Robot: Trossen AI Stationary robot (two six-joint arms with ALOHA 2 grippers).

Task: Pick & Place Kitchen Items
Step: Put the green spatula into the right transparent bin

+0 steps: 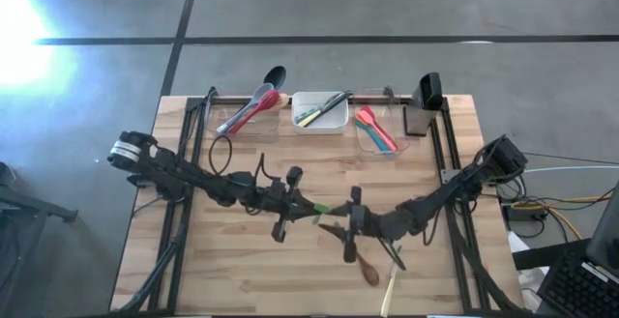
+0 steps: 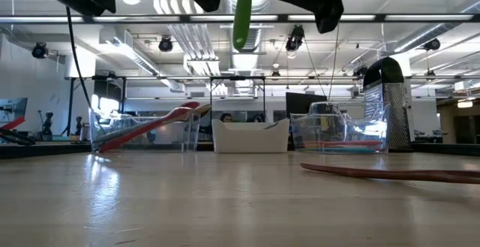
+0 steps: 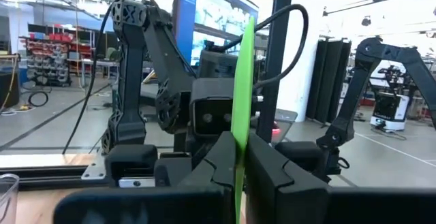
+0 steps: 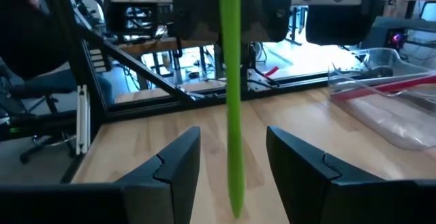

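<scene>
Green spatula held up between the two arms

Green spatula hangs in the air over the middle of the worktop. The left tool is clamped tight on it. The right tool faces it with fingers apart on both sides, not touching. A wooden spoon lies on the worktop nearby.

green spatula, brown wooden spoon, white tub (red spoon nearby)

Green spatula top cut off by low view's edge, blade unseen
</scene>
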